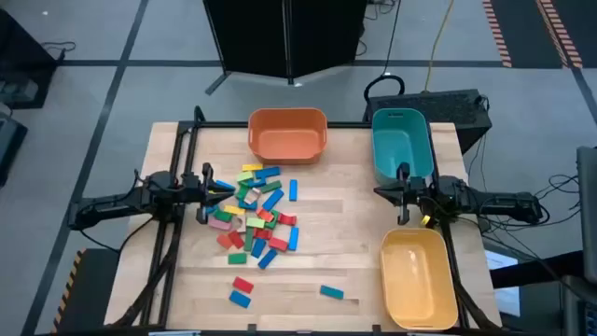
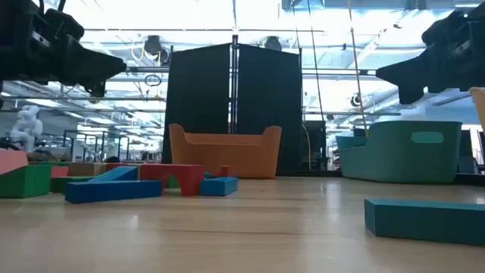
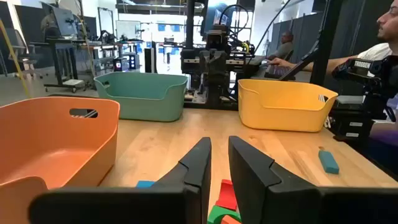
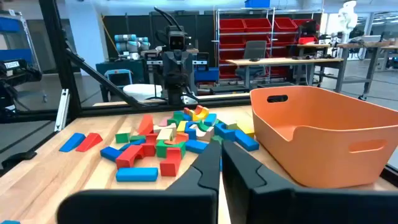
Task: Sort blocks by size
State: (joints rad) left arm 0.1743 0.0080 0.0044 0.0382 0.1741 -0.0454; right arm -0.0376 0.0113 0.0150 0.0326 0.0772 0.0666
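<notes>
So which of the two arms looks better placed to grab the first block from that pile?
Probably the left. The left gripper hangs at the edge of the blocks, nearly shut and empty. The right gripper sits across the table between the teal bin and yellow bin, away from the pile.

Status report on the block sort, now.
Left gripper nearly shut, empty, at the pile's left edge. Right gripper shut, empty, between teal bin and yellow bin. Blocks unsorted on table; orange bin looks empty. Nothing in the way.

You can read one marking only: faint white lettering, seemingly "TROSSEN", on the dark arm (image 3: 367, 65) beside the yellow bin (image 3: 285, 106). You'll find no legible print on the blocks or bins.
</notes>
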